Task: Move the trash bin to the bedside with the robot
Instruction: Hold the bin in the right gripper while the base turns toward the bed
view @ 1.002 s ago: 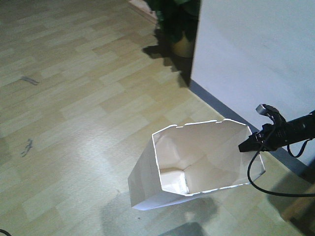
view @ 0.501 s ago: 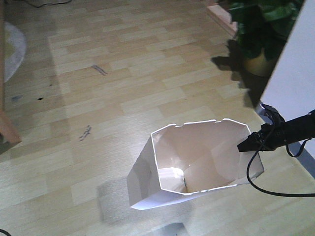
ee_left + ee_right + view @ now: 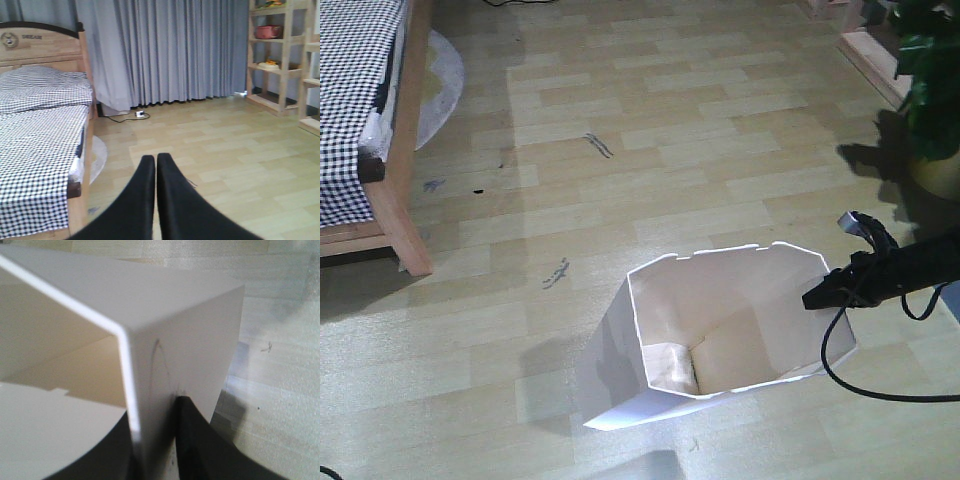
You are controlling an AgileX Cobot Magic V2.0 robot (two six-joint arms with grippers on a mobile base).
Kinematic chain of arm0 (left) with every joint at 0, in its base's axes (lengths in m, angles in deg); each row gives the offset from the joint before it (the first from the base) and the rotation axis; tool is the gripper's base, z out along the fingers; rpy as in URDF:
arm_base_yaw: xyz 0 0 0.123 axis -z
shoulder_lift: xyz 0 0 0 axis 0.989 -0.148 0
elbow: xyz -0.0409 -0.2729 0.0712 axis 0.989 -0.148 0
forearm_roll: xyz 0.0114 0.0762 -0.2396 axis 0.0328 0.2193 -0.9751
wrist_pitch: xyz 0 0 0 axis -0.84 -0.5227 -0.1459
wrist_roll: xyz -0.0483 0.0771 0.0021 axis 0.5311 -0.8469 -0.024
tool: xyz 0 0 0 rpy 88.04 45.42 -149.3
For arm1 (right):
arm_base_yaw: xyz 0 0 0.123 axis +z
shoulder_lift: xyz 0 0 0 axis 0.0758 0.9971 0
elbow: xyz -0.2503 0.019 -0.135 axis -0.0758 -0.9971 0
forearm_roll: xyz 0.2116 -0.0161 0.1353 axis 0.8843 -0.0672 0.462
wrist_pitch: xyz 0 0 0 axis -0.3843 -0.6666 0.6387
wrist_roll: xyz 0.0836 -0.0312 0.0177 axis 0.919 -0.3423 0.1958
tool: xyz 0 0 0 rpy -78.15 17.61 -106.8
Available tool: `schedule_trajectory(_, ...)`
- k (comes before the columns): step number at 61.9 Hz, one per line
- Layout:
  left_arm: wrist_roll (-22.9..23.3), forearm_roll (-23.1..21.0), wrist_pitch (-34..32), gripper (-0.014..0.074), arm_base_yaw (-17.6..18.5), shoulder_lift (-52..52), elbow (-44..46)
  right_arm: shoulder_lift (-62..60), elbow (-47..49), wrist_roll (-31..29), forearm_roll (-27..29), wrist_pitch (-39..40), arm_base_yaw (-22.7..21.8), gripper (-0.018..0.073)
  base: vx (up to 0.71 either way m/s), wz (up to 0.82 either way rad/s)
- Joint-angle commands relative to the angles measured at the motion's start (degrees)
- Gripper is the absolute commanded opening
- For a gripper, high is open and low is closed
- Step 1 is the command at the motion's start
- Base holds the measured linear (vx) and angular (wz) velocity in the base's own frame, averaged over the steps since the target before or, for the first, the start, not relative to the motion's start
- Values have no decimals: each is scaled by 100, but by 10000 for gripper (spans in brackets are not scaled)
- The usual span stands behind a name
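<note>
Held at just one rim corner by the clamped right gripper (image 3: 820, 295), the tall off-white faceted plastic trash bin (image 3: 740, 320) may twist loose or tip, while the left gripper (image 3: 156, 158) is closed and empty.

This was a bedroom in a home. A bed (image 3: 40, 145) with a wooden frame and a black-and-white checked cover stood at one side, with a pillow (image 3: 45, 80) on it. Long grey curtains (image 3: 175, 50) hung down to the wooden floor (image 3: 650, 150). Wooden shelves (image 3: 280, 55) stood beside the curtains, and a leafy plant (image 3: 928, 70) sat in a pot.
</note>
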Motion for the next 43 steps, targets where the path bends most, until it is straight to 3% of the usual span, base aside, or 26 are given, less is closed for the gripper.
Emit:
schedule_trajectory(1, 79, -54, -427, -6, 36, 43, -66, -455, 70, 80, 746, -1363, -26, -4, 18, 23)
schedule_trajectory(43, 79, -54, -427, -6, 36, 43, -66, -455, 70, 80, 746, -1363, -26, -4, 24, 7)
